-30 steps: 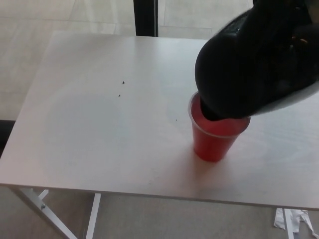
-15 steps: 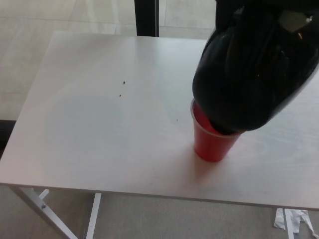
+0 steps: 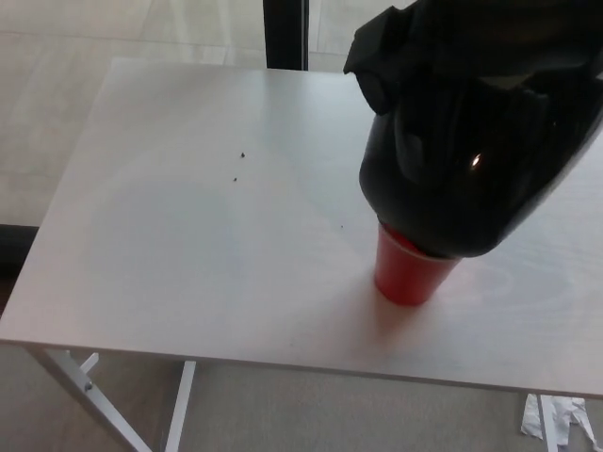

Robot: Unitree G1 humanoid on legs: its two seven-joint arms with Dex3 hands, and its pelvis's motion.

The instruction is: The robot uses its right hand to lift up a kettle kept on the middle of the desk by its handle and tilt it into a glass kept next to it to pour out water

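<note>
A large glossy black kettle [image 3: 462, 160] hangs tilted in the air at the right of the head view. Its lower end sits right over the mouth of a red cup [image 3: 412, 275] standing on the white desk [image 3: 207, 217]. The kettle hides most of the cup's rim and inside, so no water can be seen. My right hand [image 3: 513, 52] comes in from the upper right, shut on the kettle's handle, and merges with the dark kettle body. My left hand does not show.
Two small dark specks [image 3: 237, 166] lie on the desk left of centre. A dark vertical post [image 3: 285, 33] stands behind the far edge. White desk legs [image 3: 85, 386] show below the near edge, and paper scraps [image 3: 556, 419] lie on the floor at lower right.
The kettle has swung further over the cup and now covers most of its mouth, which showed earlier. The whole picture has shifted slightly, so the camera moved.
</note>
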